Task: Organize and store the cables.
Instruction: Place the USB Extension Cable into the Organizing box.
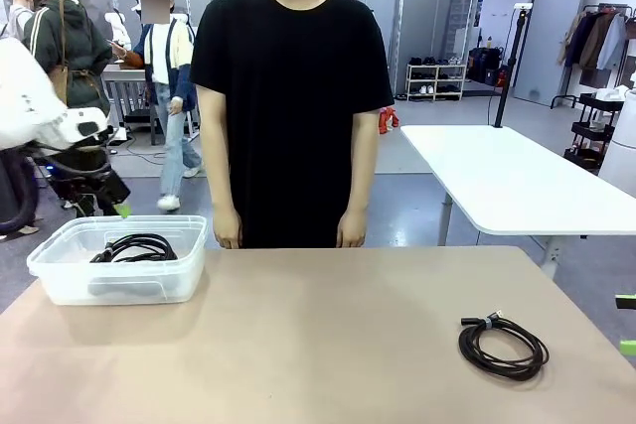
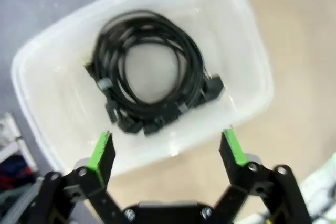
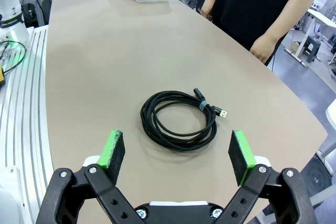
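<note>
One coiled cable [image 3: 179, 120] is left flat on the table [image 3: 94, 77], and it could be pushed away or only half caught if the wide-open right gripper [image 3: 177, 155] is lowered off centre. Thin black loops held by a grey tie are seen. Other cables [image 2: 149, 87] are already piled in the clear bin [image 2: 247, 51], under the wide-open left gripper [image 2: 168, 153].

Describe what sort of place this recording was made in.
Probably an open robotics lab or workshop: a tan worktable with a robot arm beside it, other white tables, and a clothes rack and shoe shelf behind.
</note>
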Available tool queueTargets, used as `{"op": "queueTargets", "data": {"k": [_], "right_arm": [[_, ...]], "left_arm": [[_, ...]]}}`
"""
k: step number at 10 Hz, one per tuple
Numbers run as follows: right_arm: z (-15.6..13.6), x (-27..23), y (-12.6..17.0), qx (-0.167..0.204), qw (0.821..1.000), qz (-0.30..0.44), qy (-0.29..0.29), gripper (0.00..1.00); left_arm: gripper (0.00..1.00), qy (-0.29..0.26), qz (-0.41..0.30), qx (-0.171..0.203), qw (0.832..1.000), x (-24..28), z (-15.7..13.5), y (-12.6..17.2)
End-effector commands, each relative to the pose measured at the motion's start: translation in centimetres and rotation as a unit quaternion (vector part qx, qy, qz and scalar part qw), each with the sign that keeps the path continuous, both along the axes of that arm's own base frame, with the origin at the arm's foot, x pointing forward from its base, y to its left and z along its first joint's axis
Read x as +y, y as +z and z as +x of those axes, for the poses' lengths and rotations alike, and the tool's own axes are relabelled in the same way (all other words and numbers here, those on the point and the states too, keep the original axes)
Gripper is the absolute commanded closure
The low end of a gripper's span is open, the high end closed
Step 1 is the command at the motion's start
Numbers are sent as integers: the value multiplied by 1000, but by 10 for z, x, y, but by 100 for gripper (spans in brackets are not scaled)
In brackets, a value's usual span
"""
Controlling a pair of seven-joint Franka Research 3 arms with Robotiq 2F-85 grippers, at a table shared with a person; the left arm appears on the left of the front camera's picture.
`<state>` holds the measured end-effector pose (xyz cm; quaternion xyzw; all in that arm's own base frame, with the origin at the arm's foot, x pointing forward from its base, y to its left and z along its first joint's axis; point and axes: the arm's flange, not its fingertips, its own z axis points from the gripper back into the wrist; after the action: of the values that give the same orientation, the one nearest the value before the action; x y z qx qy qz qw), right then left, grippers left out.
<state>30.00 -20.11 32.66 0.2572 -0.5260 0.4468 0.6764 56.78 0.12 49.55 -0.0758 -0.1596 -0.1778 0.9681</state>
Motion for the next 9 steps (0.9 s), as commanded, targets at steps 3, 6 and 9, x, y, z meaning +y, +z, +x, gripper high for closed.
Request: {"op": "queueTargets", "data": {"k": [3, 6, 9], "right_arm": [[0, 0, 3, -1, 1000, 6, -5, 0], [0, 0, 3, -1, 1000, 6, -5, 0], [0, 0, 3, -1, 1000, 6, -5, 0]], "left_arm": [[0, -145, -66, -26, 987, 43, -135, 10], [0, -238, -97, -109, 960, 82, -195, -13], [0, -265, -98, -182, 942, 97, -219, -54]]}}
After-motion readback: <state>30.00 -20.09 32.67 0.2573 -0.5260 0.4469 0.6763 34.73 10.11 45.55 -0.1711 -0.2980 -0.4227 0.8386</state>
